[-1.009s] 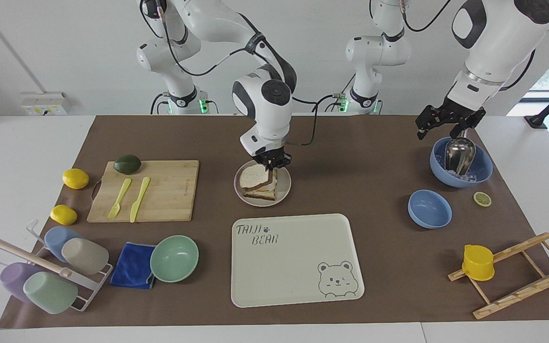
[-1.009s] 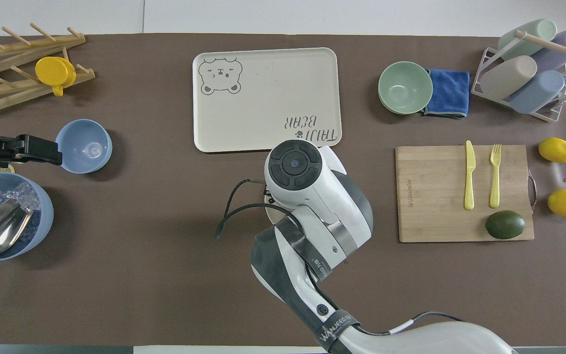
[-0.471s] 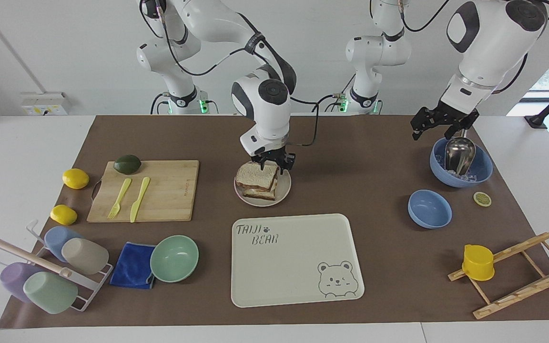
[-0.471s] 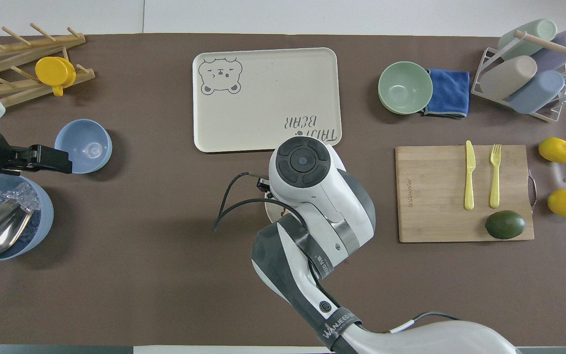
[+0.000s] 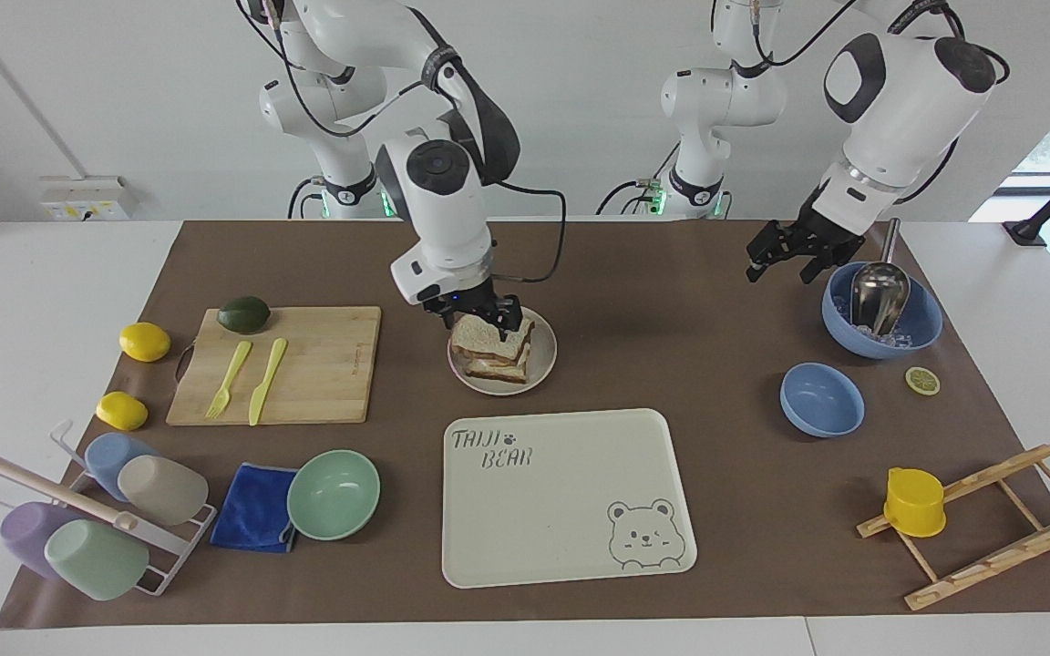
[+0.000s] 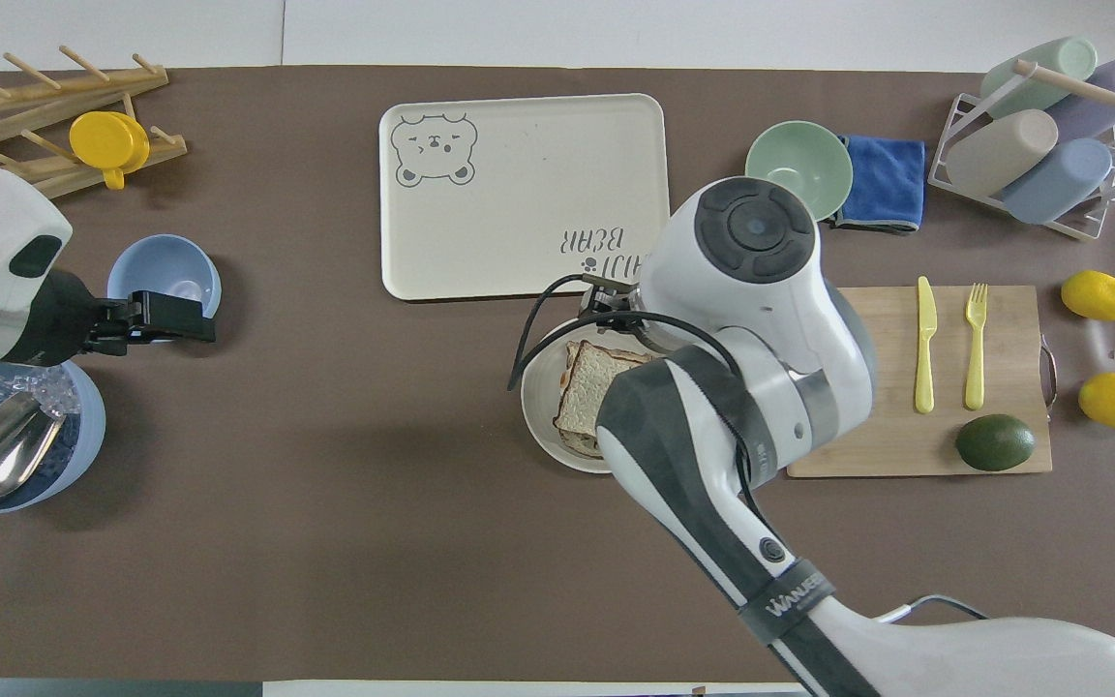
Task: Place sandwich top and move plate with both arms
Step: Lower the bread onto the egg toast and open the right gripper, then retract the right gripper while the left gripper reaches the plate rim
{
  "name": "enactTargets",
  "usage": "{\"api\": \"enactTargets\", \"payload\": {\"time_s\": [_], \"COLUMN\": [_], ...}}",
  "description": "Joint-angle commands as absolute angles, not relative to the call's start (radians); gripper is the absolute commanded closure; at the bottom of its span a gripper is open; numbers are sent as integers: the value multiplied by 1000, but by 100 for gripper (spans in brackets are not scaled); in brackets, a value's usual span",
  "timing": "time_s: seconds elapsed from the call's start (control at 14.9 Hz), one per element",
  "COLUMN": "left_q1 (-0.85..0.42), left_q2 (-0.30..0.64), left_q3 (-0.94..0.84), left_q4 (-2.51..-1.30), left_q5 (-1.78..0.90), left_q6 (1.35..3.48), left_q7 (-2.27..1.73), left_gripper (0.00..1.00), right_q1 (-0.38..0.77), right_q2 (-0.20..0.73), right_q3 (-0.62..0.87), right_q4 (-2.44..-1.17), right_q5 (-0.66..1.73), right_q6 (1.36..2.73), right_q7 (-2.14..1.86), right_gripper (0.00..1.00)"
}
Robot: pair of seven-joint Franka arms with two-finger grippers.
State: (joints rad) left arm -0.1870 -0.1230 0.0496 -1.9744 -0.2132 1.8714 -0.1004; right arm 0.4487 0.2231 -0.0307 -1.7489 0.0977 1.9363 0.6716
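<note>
The sandwich top (image 5: 487,337) lies on the stacked sandwich on the small round plate (image 5: 543,363), between the bear tray and the robots. It also shows in the overhead view (image 6: 596,382), on the plate (image 6: 538,426). My right gripper (image 5: 479,316) is open and empty, low over the sandwich's edge nearest the bear tray. In the overhead view the right arm's wrist hides only part of it. My left gripper (image 5: 780,260) is open and empty in the air beside the big blue bowl; from overhead it is over the small blue bowl's edge (image 6: 180,318).
The bear tray (image 5: 561,497) lies beside the plate, farther from the robots. A cutting board (image 5: 324,364) with fork, knife and avocado is toward the right arm's end. A big blue bowl (image 5: 921,328) with ice and scoop and a small blue bowl (image 5: 821,399) stand toward the left arm's end.
The right gripper let go of the top slice, which now lies flat on the stack, and the arm swung toward the cutting board. The left gripper moved from the big bowl toward the table's middle.
</note>
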Motion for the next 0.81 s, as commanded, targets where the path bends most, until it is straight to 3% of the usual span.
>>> {"api": "enactTargets", "payload": {"time_s": [0.0, 0.2, 0.54, 0.74], "left_q1": [-279, -398, -609, -667], "left_q2": [-147, -115, 56, 138], "left_q3": [55, 55, 55, 55], "left_q4": [-2095, -2180, -2200, -2191], "left_q5": [-265, -351, -416, -419], "left_q6": [2003, 2164, 2446, 2520], "left_q7": [-172, -198, -307, -301], "left_gripper": [0, 0, 0, 0], "right_q1": [321, 215, 66, 61], "right_q2": [166, 123, 5, -18], "right_q3": [-23, -29, -29, -55], "right_q4": [-1755, -1732, -1732, -1730], "right_q5": [124, 121, 115, 95], "right_q6": [1846, 1725, 1547, 1490], "right_q7": [462, 375, 139, 109], "right_gripper": [0, 0, 0, 0]}}
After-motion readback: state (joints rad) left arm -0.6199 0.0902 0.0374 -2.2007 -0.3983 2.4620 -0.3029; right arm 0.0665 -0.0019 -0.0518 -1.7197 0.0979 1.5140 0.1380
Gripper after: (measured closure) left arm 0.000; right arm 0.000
